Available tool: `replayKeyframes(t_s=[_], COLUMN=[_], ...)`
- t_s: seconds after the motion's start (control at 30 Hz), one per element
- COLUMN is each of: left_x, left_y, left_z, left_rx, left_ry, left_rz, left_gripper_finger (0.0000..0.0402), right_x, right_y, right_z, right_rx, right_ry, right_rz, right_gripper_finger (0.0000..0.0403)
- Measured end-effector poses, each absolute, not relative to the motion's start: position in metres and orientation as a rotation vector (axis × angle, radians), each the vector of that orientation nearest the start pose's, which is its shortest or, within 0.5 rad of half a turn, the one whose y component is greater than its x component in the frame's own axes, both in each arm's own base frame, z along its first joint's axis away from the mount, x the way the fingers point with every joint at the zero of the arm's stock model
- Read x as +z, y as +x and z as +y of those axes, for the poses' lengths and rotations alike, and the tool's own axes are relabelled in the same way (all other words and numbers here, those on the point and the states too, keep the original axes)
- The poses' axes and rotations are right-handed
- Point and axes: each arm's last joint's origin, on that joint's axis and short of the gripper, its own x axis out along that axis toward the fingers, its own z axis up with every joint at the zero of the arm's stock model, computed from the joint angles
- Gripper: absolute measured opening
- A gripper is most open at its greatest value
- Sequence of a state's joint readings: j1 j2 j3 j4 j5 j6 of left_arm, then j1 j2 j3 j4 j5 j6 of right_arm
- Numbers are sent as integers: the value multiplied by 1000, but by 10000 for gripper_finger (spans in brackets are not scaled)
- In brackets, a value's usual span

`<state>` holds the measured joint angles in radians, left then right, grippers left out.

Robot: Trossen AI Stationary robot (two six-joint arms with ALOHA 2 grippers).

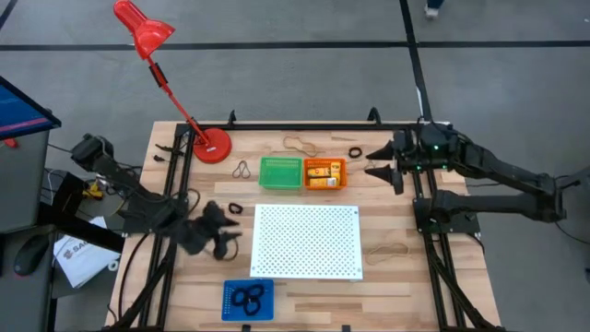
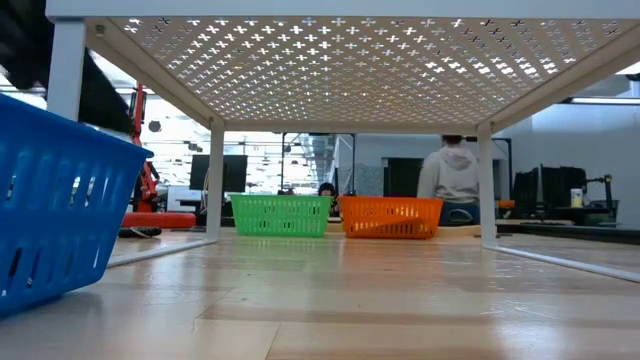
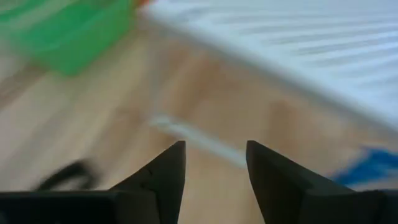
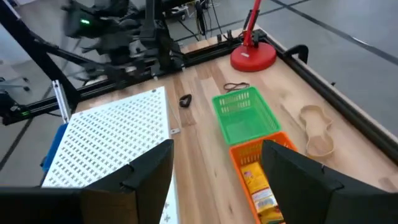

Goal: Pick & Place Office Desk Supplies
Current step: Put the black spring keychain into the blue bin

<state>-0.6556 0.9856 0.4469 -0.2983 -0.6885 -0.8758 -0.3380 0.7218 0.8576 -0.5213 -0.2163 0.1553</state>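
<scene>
Left wrist view first: left gripper (image 3: 214,149) with fingers (image 3: 163,180) spread and empty, low over the bare desk (image 3: 124,112), with what looks like a blurred black loop (image 3: 65,176) lying off to one side of the tips, not between them. Likely step: closing in on that loop for a pick. Best done by centring the gap over one strand, lowering until the tips almost meet the wood, then pinching gently; thin and flat, so liable to skid or slip free. Seen from the high view, same gripper just off the left edge of the white perforated board (image 1: 306,242), loop close by toward the far side. Farther out, blue tray (image 1: 228,314) at the near edge, already holding a pair of black scissors, so probably the destination. Right gripper (image 1: 378,164) waiting at the far right, fingers likewise apart and empty, beside the orange tray (image 1: 344,173) of yellow-orange blocks (image 1: 321,173). Tan rubber bands (image 1: 298,144) loose beyond the green tray (image 1: 281,173).
</scene>
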Motion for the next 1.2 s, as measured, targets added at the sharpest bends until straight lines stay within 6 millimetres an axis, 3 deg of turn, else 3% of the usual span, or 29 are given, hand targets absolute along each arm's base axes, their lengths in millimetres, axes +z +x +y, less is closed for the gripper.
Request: replayKeyframes(t_s=[0.27, 0.47, 0.87, 1.0, 1.2], left_x=[154, 144, 128, 122, 119], left_y=[161, 172, 181, 185, 187], left_z=[-44, -31, -12, -9, -8], left_rx=[517, 478, 529, 515, 513], left_ry=[-269, -252, -190, -230, -240], left_rz=[922, 1015, 1112, 1141, 1153], left_gripper_finger=[174, 184, 179, 144, 26], right_x=[350, 361, 359, 359, 358], right_y=[130, 129, 134, 133, 133], right_z=[-38, -38, -39, -38, -38], right_rx=[-121, -117, -111, -101, -86], right_ry=[246, 232, 226, 227, 236], right_rz=[257, 233, 252, 252, 263], right_gripper_finger=[240, 240, 240, 240, 240])
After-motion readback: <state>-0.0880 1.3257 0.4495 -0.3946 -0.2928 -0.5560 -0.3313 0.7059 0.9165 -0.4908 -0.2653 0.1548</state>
